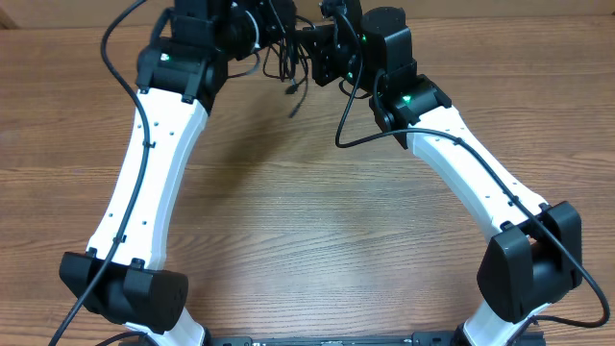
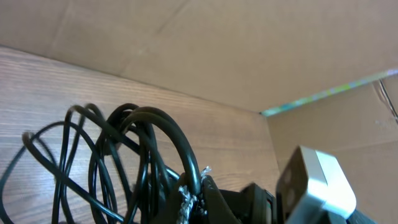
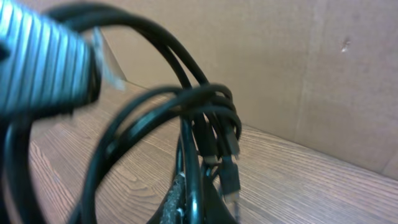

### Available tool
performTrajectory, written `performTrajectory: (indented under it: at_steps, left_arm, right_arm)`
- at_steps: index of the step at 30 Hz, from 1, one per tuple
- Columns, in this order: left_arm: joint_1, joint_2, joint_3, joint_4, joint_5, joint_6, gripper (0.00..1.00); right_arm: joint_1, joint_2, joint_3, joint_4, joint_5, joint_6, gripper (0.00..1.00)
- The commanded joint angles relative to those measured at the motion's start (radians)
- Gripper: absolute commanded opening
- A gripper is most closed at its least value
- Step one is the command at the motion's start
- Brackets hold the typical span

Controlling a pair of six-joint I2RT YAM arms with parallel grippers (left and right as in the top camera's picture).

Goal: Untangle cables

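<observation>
Cables (image 1: 285, 63) (1 bunch) dangle plugs-down between left end effector (image 1: 266, 43) and right end effector (image 1: 310, 48); grips unclear.

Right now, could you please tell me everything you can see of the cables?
The cables are thin, black, rubbery-looking cords bunched in overlapping loops, tangled. They hang between the left gripper and right gripper above the table, one end dangling. Small plugs cluster in the right wrist view. A textured finger pad lies against the strands; the grip is unclear.
</observation>
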Motion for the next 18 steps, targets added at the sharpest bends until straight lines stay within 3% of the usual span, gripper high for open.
performTrajectory:
  at_steps: [1,4,6,10,18]
  left_arm:
    - [0.013,-0.011,0.029,-0.05,-0.032,0.022,0.04]
    - [0.089,-0.06,0.053,-0.235,-0.162,0.061,0.04]
    - [0.133,-0.118,0.098,-0.385,-0.304,0.096,0.04]
    - [0.191,-0.216,0.14,-0.535,-0.46,0.119,0.04]
    - [0.296,-0.351,0.141,-0.661,-0.516,0.14,0.04]
  right_arm:
    - [-0.01,0.0,0.005,-0.001,0.125,0.02,0.04]
    - [-0.097,-0.023,0.008,-0.013,0.422,0.034,0.04]
    - [-0.228,-0.048,0.021,-0.031,0.497,-0.002,0.04]
    - [-0.46,-0.072,0.062,-0.098,0.478,-0.005,0.04]
    - [-0.766,-0.083,0.068,-0.105,0.453,-0.005,0.04]
